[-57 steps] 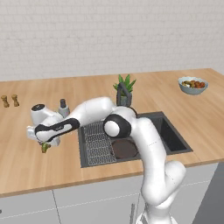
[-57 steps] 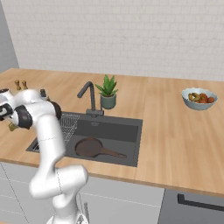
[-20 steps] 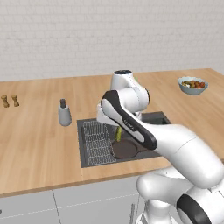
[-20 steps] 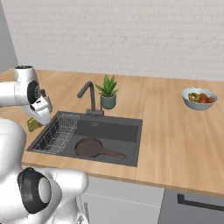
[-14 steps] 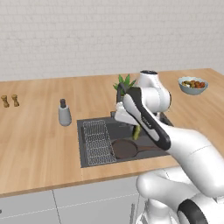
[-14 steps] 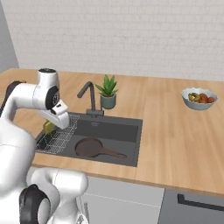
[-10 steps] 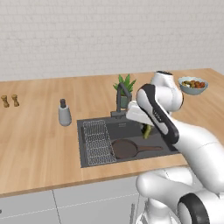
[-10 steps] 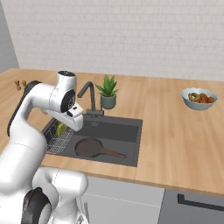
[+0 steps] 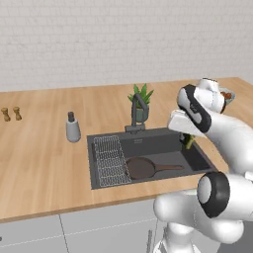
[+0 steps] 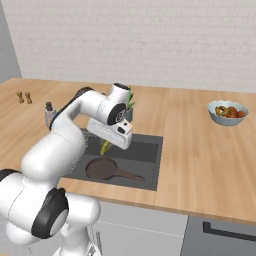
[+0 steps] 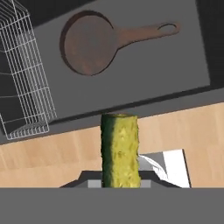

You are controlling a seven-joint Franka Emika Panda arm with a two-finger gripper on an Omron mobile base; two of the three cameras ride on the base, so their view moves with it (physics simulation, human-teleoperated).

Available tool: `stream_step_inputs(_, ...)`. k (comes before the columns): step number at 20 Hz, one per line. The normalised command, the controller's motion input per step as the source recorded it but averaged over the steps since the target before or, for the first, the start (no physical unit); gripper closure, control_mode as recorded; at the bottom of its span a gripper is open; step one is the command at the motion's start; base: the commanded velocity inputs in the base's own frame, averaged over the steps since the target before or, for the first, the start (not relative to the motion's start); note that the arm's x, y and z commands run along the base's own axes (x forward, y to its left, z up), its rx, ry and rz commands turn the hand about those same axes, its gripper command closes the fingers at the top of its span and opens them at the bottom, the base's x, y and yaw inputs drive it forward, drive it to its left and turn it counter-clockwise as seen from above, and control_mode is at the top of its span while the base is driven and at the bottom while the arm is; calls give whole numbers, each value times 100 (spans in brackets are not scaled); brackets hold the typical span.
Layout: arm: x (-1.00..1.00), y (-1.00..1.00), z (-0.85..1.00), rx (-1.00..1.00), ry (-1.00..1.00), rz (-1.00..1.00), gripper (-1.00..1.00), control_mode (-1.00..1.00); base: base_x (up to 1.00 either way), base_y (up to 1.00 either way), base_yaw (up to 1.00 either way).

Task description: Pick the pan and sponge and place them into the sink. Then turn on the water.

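My gripper (image 9: 188,139) is shut on the green sponge (image 9: 189,142), which hangs below it over the middle of the sink's front rim. In the hand view the sponge (image 11: 120,150) stands upright between the jaws, over the strip of counter at the sink's rim. The dark brown pan (image 9: 141,168) lies flat on the sink floor, handle pointing right. From the right base view, the sponge (image 10: 105,147) appears above the pan (image 10: 102,168) inside the sink (image 10: 146,152). The faucet (image 9: 138,107) stands behind the basin, and no water runs from it.
A wire rack (image 9: 110,160) lines the sink's left side. A potted plant (image 9: 142,100) stands behind the faucet. A grey shaker (image 9: 73,128) and two small brown shakers (image 9: 11,113) sit on the counter to the left. A bowl of food (image 10: 227,112) sits far right.
The arm has swung from the counter left of the sink, across the rack, to the middle of the sink's front rim, carrying the sponge. The pan has not moved.
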Motion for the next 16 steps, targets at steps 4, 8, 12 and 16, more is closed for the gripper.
stream_step_inputs(4, 67, -53, -50, 1, 0, 22, 100, -100, 0, 0, 0)
stream_step_inputs(8, 66, -31, -66, 0, 0, 21, 100, -100, 0, 0, 0)
stream_step_inputs(12, 69, -11, -62, 0, 5, 15, 100, -100, 0, 0, 0)
stream_step_inputs(16, 46, -9, -56, 0, 0, 10, 100, -100, 0, 0, 0)
